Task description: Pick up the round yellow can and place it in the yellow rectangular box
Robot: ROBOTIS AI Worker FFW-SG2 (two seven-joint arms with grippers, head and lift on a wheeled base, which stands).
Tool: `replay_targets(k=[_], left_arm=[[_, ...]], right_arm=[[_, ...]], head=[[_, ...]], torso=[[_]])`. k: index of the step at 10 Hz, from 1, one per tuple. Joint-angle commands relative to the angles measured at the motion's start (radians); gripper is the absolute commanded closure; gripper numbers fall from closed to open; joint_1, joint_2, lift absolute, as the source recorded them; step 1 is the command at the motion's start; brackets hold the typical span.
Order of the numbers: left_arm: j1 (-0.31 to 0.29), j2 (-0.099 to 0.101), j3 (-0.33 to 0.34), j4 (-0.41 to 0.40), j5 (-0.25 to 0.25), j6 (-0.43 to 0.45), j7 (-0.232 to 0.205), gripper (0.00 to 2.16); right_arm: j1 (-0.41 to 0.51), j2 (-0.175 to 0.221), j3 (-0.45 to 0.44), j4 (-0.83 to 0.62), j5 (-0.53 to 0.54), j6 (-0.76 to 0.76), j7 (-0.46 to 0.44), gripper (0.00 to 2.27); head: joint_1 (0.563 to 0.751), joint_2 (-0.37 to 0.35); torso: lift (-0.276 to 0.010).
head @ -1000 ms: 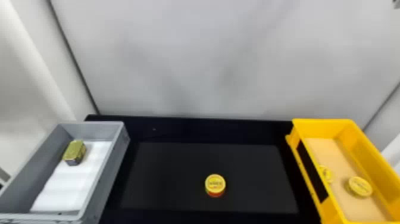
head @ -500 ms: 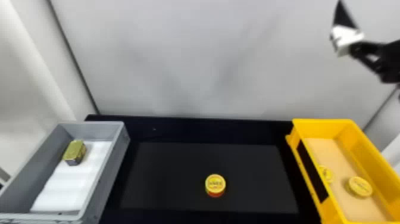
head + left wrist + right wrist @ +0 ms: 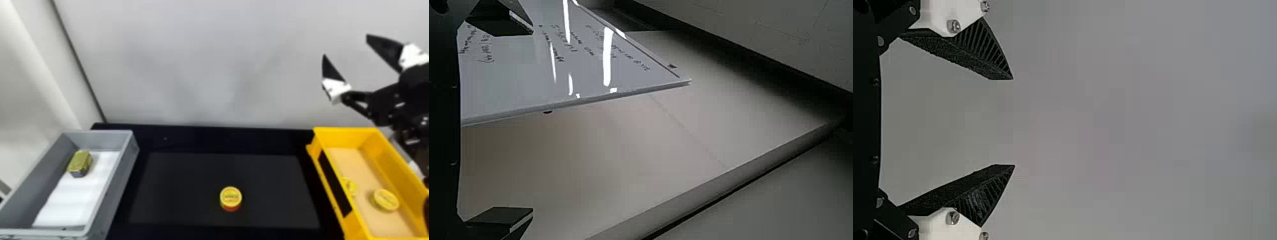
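One round yellow can (image 3: 230, 197) upright on blk mat (image 3: 178, 191), closer to mat's near edge than far; wide gaps btwn it & gray bin (image 3: 119, 185) on L, yellow rectangular box (image 3: 383, 153) on R. R gripper (image 3: 345, 45) up high, tips angled L & up, fingers spread. L gripper (image 3: 532, 121) spread too.

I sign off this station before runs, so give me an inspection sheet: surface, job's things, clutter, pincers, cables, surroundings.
Surface: black table, dark grey panel in its middle.
Job's things: round yellow can with red side on the panel; yellow rectangular plastic box at right, two round yellow cans inside.
Clutter: grey rectangular plastic box at left, gold-topped tin on its white liner.
Pincers: left black pincer and right black pincer open, nothing held.
Cables: nothing seen.
Surroundings: pale grey wall behind.
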Motion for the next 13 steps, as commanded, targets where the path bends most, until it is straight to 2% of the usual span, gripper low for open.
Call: replay_targets(k=[1,3,5,8,13], left_arm=[[0.000,-0.003,0.008,0.003,-0.003,0.000,-0.002,0.02],[-0.003,-0.003,0.011,0.013,-0.005,0.000,-0.005,0.02],[-0.003,-0.003,0.016,0.019,-0.005,0.000,-0.008,0.02],[-0.003,-0.003,0.019,0.025,-0.005,0.000,-0.013,0.02],[-0.003,-0.003,0.025,0.026,-0.008,-0.006,-0.018,0.02]], right_arm=[[0.020,-0.002,0.042,0.041,-0.008,-0.001,0.041,0.20],[0.049,-0.033,0.090,0.081,0.003,0.036,0.061,0.20],[0.083,-0.048,0.096,0.117,0.021,0.050,0.079,0.20],[0.118,-0.048,0.084,0.146,0.057,0.082,0.130,0.19],[0.152,-0.033,0.156,0.224,0.119,0.120,0.167,0.19]], head=[[0.686,0.014],[0.686,0.014],[0.686,0.014],[0.686,0.014],[0.686,0.014]], torso=[[-0.055],[-0.055],[-0.055],[-0.055],[-0.055]])
